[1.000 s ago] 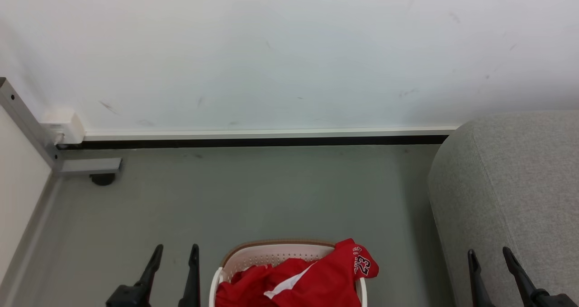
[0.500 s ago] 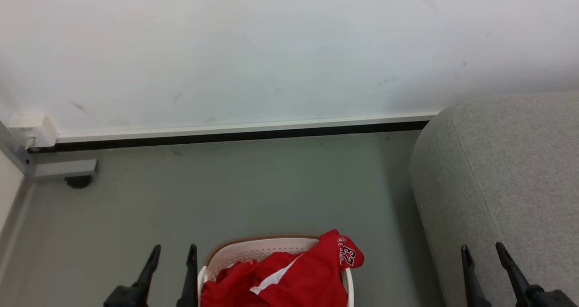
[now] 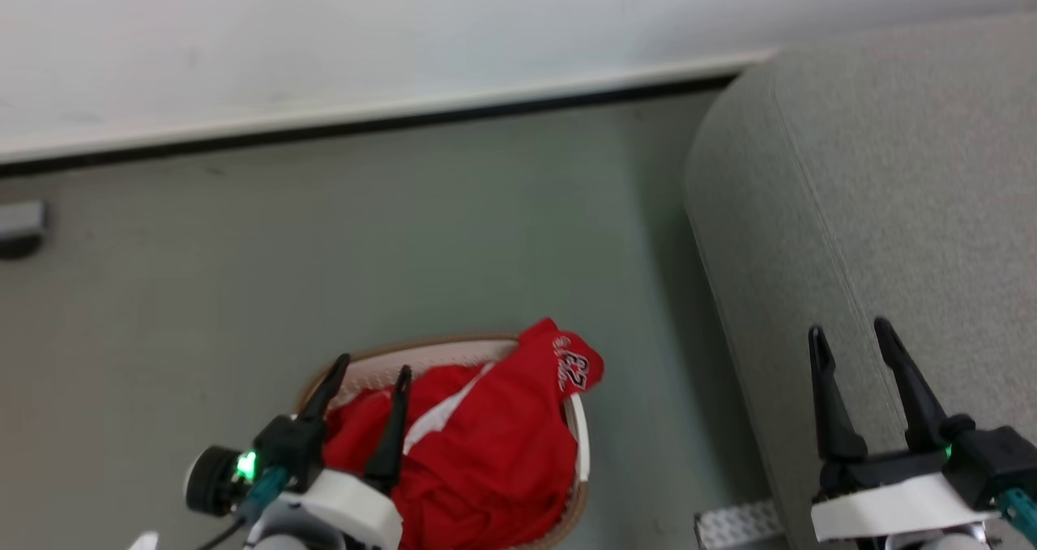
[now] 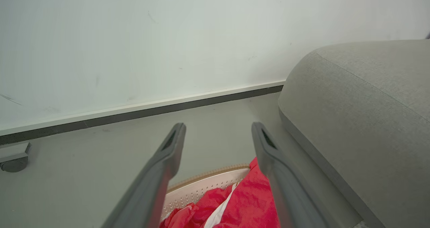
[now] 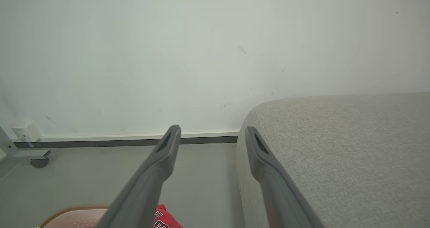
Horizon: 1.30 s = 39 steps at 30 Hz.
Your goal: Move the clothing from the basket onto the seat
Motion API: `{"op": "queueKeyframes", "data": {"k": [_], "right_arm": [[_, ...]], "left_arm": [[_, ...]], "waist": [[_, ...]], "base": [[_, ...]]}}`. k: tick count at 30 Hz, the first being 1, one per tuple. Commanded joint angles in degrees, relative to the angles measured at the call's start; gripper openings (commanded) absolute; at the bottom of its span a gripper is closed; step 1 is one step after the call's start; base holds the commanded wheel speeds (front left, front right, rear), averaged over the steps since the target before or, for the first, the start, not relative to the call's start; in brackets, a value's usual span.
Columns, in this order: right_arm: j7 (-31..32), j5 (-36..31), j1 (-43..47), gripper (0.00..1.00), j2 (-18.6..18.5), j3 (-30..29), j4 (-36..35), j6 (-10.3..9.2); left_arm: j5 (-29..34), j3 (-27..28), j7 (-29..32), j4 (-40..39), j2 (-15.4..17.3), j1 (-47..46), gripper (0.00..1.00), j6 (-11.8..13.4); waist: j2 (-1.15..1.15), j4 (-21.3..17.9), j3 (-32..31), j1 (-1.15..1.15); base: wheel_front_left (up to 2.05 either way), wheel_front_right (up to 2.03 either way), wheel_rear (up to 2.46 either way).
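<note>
Red clothing [image 3: 478, 445] heaped in the basket [image 3: 577, 420] on the floor [image 3: 243, 250] near the seat [image 3: 891, 169], its "23" piece draped over the rim; left gripper [image 3: 373, 365] spread, empty, over the heap; right gripper [image 3: 847, 327] spread, empty, by the seat's edge.

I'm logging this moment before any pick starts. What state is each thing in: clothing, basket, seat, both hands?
clothing: heaped in the basket, the "23" piece draped over the rim.
basket: upright, holding the clothing.
seat: bare where visible, no clothing on it.
left hand: open, empty, above the basket.
right hand: open, empty, over the seat's edge.
</note>
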Motion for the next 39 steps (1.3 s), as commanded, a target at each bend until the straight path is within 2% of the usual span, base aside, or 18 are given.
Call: {"op": "queueKeyframes", "data": {"k": [1, 7, 14, 26, 31, 32, 33, 39], "right_arm": [[0.02, 1.09, -2.34, 1.00, 0.03, 0.80, -1.01, -0.12], [0.02, 3.63, -6.71, 1.00, 0.04, 2.27, -3.57, -0.12], [0.02, 5.68, -10.26, 1.00, 0.05, 2.85, -7.14, -0.12], [0.02, 7.51, -13.83, 1.00, 0.07, 2.48, -11.78, -0.12], [0.02, 7.59, -14.17, 1.00, 0.05, 2.53, -12.15, -0.12], [0.02, 7.63, -14.19, 1.00, 0.05, 2.53, -12.17, -0.12], [0.02, 7.70, -14.12, 1.00, 0.04, 2.40, -12.14, -0.12], [0.02, 7.28, -12.10, 1.00, 0.03, 0.97, -10.28, -0.12]], "left_arm": [[1.11, -1.09, -0.02, 3.09, 1.10, -3.06, 1.00, -0.80], [3.20, -4.39, 0.34, 15.05, 2.72, -12.32, 1.00, -2.16], [5.56, -7.50, 3.89, 27.02, 4.11, -24.11, 1.00, -2.71], [7.72, -9.79, 9.19, 40.17, 6.45, -38.52, 1.00, -2.50], [7.94, -10.57, 10.25, 44.51, 6.94, -42.24, 1.00, -2.47], [7.77, -10.67, 10.04, 45.22, 6.96, -42.56, 0.47, -2.51], [7.53, -10.66, 9.55, 45.90, 6.87, -42.88, 0.00, -2.47], [5.38, -10.58, 4.50, 48.25, 4.17, -41.18, 0.00, -2.51]], "waist": [[0.00, -4.02, 6.52, -0.01], [0.00, -7.27, 14.32, -0.01], [0.00, -9.57, 23.94, -0.01], [0.00, -10.56, 37.02, -0.01], [0.00, -10.87, 39.75, -0.01], [0.00, -10.94, 39.85, -0.01], [0.00, -10.93, 39.76, -0.01], [0.00, -8.65, 34.42, -0.01]], "base": [[0.00, 0.00, 0.00], [0.00, 0.00, 0.00], [0.00, 0.00, 0.00], [0.00, 0.00, 0.00], [0.00, 0.00, 0.00], [0.00, 0.00, 0.00], [0.00, 0.00, 0.00], [0.00, 0.00, 0.00]]}}
